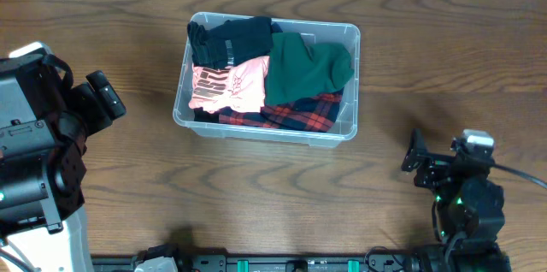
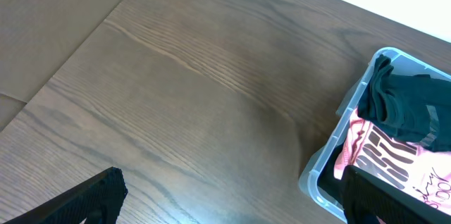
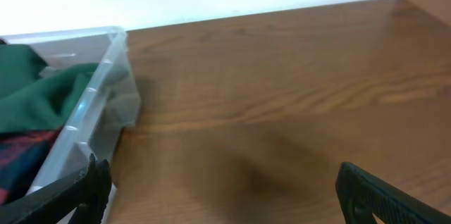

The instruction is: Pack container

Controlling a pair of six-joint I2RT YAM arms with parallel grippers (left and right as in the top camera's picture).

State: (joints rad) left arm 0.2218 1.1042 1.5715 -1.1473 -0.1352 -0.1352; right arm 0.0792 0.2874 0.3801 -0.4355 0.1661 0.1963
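**Bin loaded, both arms off it**

I see the clear rectangular plastic container (image 1: 349,125) on the brown wooden table (image 1: 444,58), toward 12 o'clock. It holds a black cloth (image 1: 229,39), a pink printed top (image 1: 229,84), a dark green garment (image 1: 308,67) and red plaid fabric (image 1: 295,116). The left gripper (image 2: 232,185) is at its 9 o'clock and the right gripper (image 3: 222,178) at its 4 o'clock. Both have their jaws apart, holding nothing.

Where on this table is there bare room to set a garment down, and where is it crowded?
The table is bare in front of the container, between it and the right gripper, and between its left wall and the left gripper. Crowded: inside the container, where the black garment, pink garment, green garment and plaid garment cover its floor.
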